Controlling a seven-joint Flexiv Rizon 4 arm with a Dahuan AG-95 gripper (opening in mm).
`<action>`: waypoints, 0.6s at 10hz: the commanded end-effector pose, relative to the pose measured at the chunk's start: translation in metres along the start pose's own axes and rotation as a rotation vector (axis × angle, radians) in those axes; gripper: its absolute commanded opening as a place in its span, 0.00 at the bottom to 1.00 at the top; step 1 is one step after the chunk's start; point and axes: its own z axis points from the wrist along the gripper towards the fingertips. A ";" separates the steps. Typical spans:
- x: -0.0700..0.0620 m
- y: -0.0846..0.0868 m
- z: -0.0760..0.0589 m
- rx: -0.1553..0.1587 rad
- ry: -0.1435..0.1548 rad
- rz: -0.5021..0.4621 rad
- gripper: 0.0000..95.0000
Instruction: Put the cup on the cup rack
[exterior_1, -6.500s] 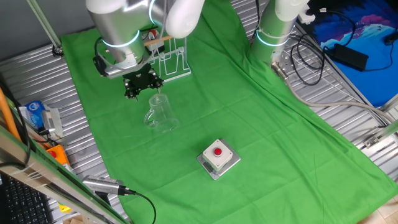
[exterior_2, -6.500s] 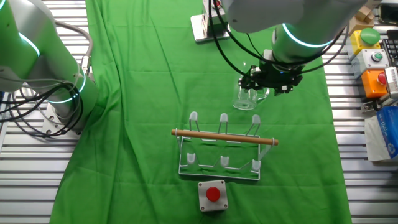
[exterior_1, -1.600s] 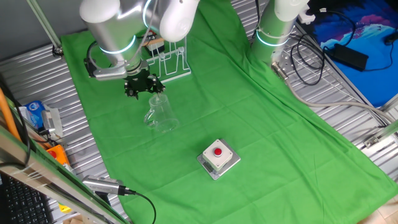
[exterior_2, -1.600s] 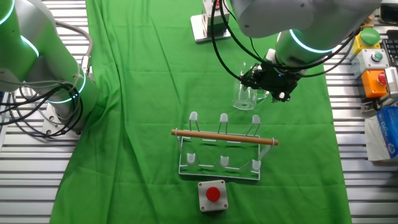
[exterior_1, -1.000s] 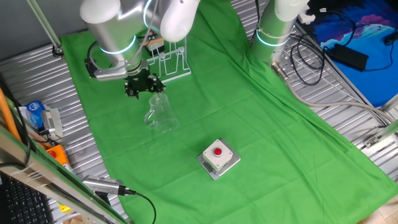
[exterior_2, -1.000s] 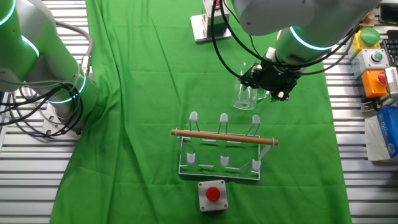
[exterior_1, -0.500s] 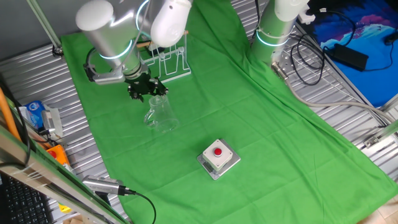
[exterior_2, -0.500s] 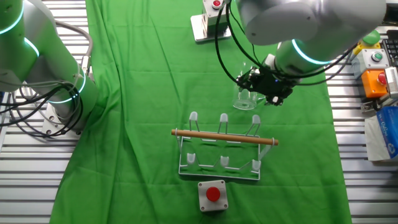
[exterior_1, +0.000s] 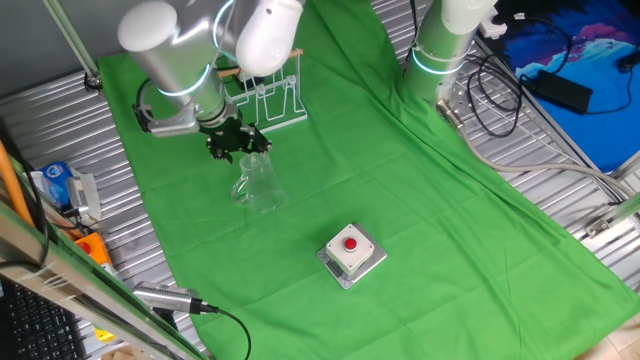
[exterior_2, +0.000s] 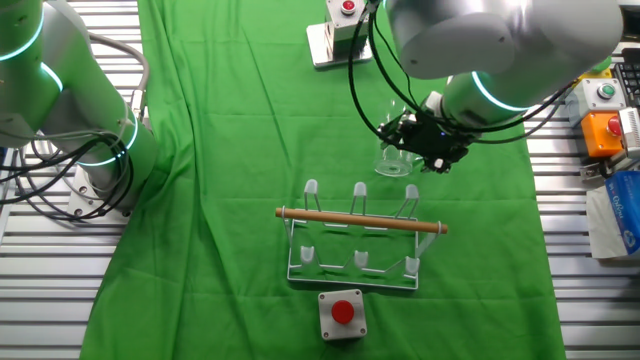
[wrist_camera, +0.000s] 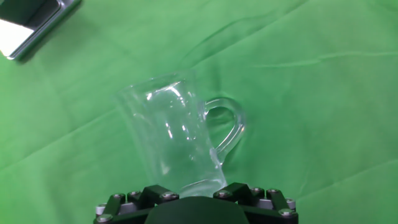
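The cup (exterior_1: 256, 181) is clear glass with a side handle and lies tilted on the green cloth. It also shows in the other fixed view (exterior_2: 393, 156). In the hand view the cup (wrist_camera: 171, 134) fills the middle, with its handle to the right and its base toward me. My gripper (exterior_1: 236, 146) sits right at the cup's base and also shows in the other fixed view (exterior_2: 428, 143). Its jaws stand apart on either side of the base, and the tips are hidden. The cup rack (exterior_2: 357, 237) is white wire with a wooden bar and stands just beside the cup; it also shows behind my gripper (exterior_1: 272, 96).
A red-button box (exterior_1: 351, 253) sits on the cloth toward the front. A second metal box (exterior_2: 338, 40) lies beyond the cup and shows in the hand view's top left corner (wrist_camera: 31, 28). A second robot base (exterior_1: 440, 50) and cables stand at the cloth's edge.
My arm and wrist have swung a little, and the gripper has shifted slightly toward the cup's base. The cup and the rack have not moved.
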 end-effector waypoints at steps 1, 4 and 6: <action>-0.001 -0.001 0.001 0.001 0.000 -0.001 0.80; -0.003 -0.003 0.003 0.003 -0.001 0.001 0.80; -0.003 -0.005 0.005 0.006 -0.003 0.002 0.80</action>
